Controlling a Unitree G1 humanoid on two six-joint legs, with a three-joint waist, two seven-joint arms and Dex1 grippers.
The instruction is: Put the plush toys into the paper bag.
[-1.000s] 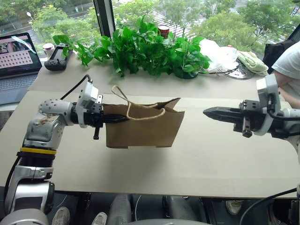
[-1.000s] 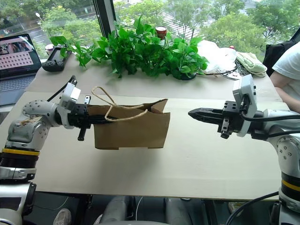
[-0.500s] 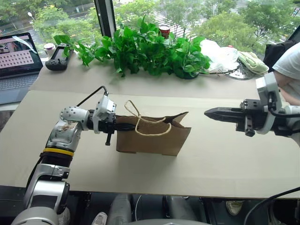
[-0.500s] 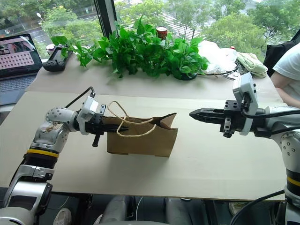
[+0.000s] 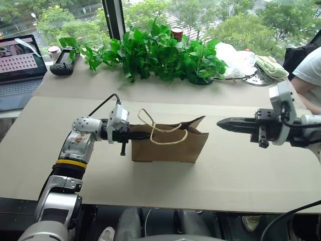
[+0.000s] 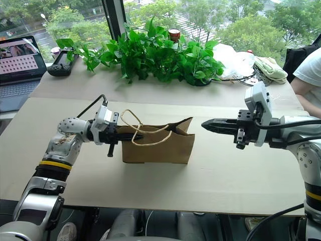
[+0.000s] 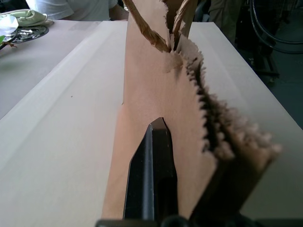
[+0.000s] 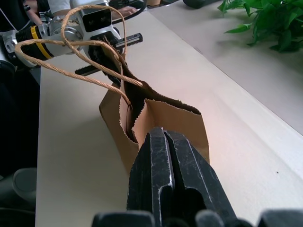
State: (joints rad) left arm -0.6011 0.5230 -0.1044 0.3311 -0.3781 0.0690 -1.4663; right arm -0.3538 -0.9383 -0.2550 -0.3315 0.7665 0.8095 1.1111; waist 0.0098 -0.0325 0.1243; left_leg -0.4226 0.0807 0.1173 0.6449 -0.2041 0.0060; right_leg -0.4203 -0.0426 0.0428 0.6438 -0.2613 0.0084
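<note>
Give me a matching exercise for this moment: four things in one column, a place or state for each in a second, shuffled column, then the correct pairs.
Things:
1. left gripper
2. right gripper
3. paper bag
4. laptop

Places or states:
A. standing on the table, handles up
B. open at the table's far left corner
C. shut on the bag's rim at its left end
D. shut on nothing, in the air to the right of the bag

Pairs: 1-C, 2-D, 3-A, 4-B
</note>
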